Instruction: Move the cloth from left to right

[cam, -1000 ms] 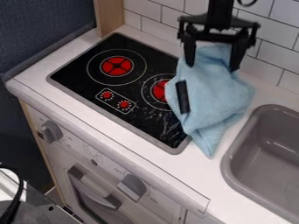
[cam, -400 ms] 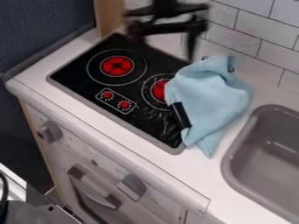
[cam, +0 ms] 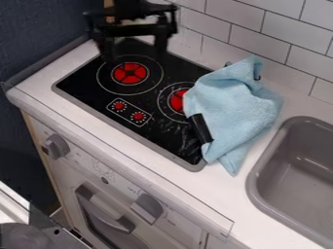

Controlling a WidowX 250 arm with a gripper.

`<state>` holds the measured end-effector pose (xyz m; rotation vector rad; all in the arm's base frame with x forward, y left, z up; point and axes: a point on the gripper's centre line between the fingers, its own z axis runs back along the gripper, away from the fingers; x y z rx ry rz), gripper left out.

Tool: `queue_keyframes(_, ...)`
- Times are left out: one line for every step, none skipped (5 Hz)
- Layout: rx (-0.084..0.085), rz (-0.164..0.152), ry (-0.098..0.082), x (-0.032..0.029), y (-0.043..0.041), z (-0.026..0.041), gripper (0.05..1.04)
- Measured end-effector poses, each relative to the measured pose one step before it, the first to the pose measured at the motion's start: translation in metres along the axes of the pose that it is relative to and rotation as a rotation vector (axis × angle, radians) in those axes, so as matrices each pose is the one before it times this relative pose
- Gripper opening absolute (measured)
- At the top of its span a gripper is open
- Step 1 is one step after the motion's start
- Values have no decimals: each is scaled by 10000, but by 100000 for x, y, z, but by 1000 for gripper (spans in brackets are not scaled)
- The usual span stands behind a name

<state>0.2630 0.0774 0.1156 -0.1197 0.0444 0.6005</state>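
After drawing away from the soft light-blue cloth point(cam: 237, 107), has swung the black two-finger gripper point(cam: 134, 54) leftward, over the left red burner point(cam: 130, 73) of the black glass cooktop point(cam: 84, 82). Open, fingers spread, nothing between them. A second ago, had the cloth's top bunched up between the fingers; now clear of it, well apart.

Cloth: left in a crumpled heap, draped partly over the cooktop's right side and partly on the white countertop point(cam: 221, 194), just beside the grey sink point(cam: 286, 170). Slumped a bit on top since the first frame, but otherwise little changed in place. Also shifted slightly, the narrow black object point(cam: 200, 129) at the cloth's left edge; can't tell what.

For the task: looks like cloth released on the right, so probably done or close to it. If wanted fully off the cooktop, would need one more grasp and a small nudge right. Could drag the black object along or tip a loose fold into the sink. Otherwise, just keep clear.
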Motion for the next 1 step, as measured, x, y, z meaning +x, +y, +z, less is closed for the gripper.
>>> queue_keyframes(249,342,-336,715,1745,337,1001)
